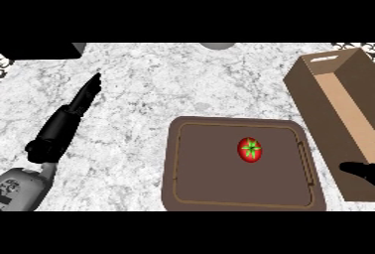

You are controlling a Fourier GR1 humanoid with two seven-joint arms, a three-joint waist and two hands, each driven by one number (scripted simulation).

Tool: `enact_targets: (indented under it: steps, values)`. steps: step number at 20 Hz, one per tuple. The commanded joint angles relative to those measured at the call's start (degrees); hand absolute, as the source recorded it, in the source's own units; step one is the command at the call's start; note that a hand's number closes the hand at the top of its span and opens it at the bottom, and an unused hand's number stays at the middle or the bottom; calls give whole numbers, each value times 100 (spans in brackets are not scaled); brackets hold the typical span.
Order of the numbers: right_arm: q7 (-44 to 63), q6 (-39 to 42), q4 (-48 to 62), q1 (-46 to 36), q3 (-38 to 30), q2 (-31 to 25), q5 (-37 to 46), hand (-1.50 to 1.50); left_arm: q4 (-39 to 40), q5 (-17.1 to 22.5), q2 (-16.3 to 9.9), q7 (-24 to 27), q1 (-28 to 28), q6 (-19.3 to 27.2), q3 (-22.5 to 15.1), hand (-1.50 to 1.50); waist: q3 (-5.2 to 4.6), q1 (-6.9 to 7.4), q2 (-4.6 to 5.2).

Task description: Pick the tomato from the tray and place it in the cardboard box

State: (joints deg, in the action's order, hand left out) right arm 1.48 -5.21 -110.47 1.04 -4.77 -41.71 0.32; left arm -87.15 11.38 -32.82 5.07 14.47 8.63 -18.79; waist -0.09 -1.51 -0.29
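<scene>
Lying right of centre on the brown tray [192,163], the red tomato [250,149] shows its green star-shaped calyx facing up, untouched by either hand. The tray sits on the grey speckled worktop [147,79], just beside the open cardboard box [322,94] at the right. Only fingertips of the right hand [360,171] show at the right edge, in front of the box's lower end; whether they are curled I cannot tell. The left hand [82,101] rests at the left with fingers straight, well apart from the tray.
</scene>
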Motion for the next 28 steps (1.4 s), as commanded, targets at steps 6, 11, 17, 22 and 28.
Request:
enact_targets:
  steps: [6,11,17,22,28]
  values:
    - [807,685,-728,82,787,-760,1442,-150,190,-28,60,352,-130,-429,115,0,-3,176,43]
    - [2177,1686,-1411,-154,1544,-1339,1755,-150,-96,-54,36,282,-107,-465,128,0,-15,285,37]
    - [4021,2562,-1546,-1375,2738,-975,2012,-150,-4,-331,243,163,36,-450,-45,0,-13,405,56]
    - [5162,3219,-1181,-2231,3523,-92,2071,-150,251,-230,271,309,53,-665,271,0,-3,298,43]
    - [6434,3371,-748,-2776,4371,1215,2355,-150,254,-373,458,-15,221,-579,348,0,0,234,28]
